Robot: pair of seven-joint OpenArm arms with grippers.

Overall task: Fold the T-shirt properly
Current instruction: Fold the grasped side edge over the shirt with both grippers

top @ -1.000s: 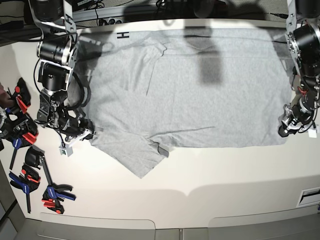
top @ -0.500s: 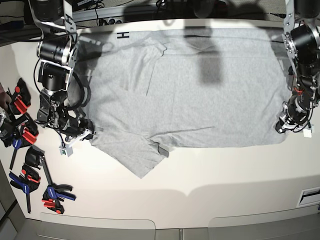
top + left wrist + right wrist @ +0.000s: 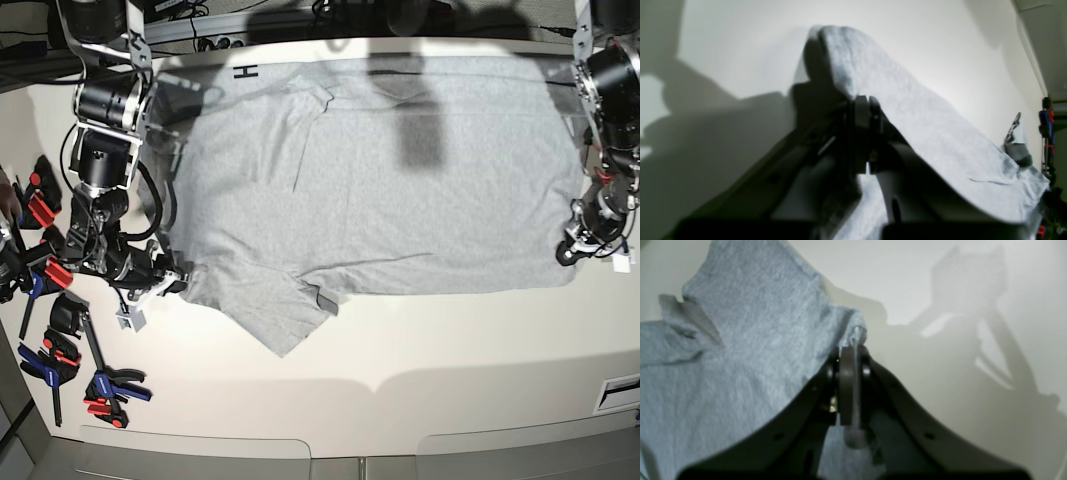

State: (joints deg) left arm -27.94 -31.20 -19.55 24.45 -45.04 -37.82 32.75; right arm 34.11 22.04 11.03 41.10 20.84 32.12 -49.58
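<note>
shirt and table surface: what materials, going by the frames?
T-shirt: looks like soft heathered grey knit, probably cotton jersey; matte, flecked weave shows in the right wrist view, and it drapes limply over the left tool. Table: smooth off-white sheet, likely laminate or painted board; slight sheen, crisp shadows.

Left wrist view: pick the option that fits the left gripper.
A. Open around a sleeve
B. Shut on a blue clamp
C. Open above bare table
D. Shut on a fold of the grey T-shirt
D: the left gripper has its jaws together with a raised fold of the T-shirt pinched between them, lifted off the table.
</note>
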